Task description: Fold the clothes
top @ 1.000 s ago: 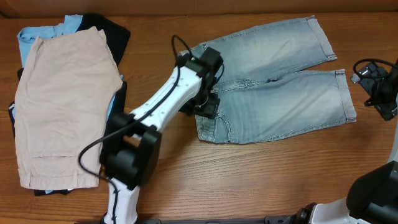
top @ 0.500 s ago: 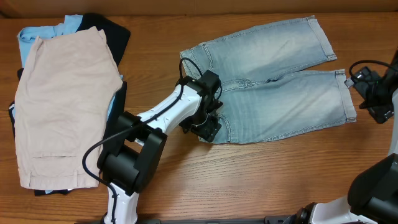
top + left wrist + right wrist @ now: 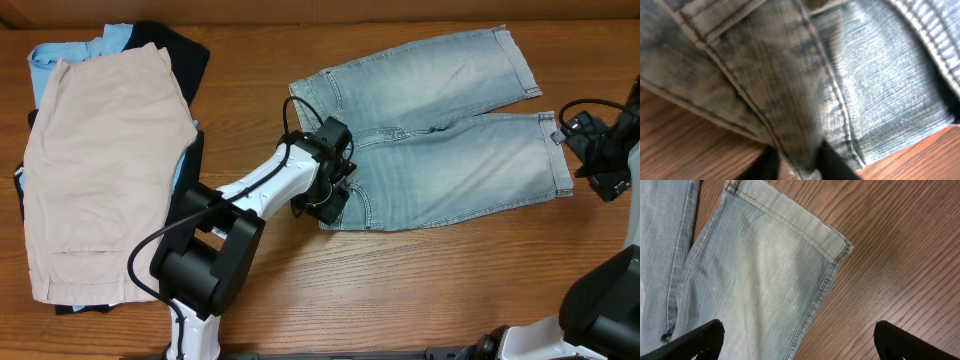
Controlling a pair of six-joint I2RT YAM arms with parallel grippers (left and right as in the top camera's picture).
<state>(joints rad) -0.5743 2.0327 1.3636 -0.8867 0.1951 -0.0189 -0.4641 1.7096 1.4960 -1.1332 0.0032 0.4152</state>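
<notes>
- Flat on the wooden table (image 3: 400,290), right of centre in the overhead view: faded denim shorts (image 3: 450,150), waistband to the left, both legs pointing right.
- Upper leg angled toward the far right corner, lower leg nearly level, cuffed hems at the right ends.
- At the near left corner of the waistband: left arm (image 3: 265,180), white with black joints, reaching in from the near edge, a black cable looping over it.
- Left jaws pinching the denim shorts (image 3: 865,75) there: in the left wrist view, a raised ridge of fabric with a stitched seam squeezed between the two dark fingers (image 3: 832,162) at the bottom edge.
- Bare table (image 3: 680,145) showing on either side of that ridge.
- Right jaws spread wide, near the table's right edge, just beside the hem of the lower leg, gripping nothing.
- In the right wrist view, black fingers (image 3: 695,340) at the two bottom corners, hanging over the denim shorts (image 3: 755,270) and the table (image 3: 900,255); no contact with the cloth.
- Well apart, at the far left: beige shorts (image 3: 100,170) lying on top of a black garment (image 3: 185,50) and a sky-blue garment (image 3: 60,55).
</notes>
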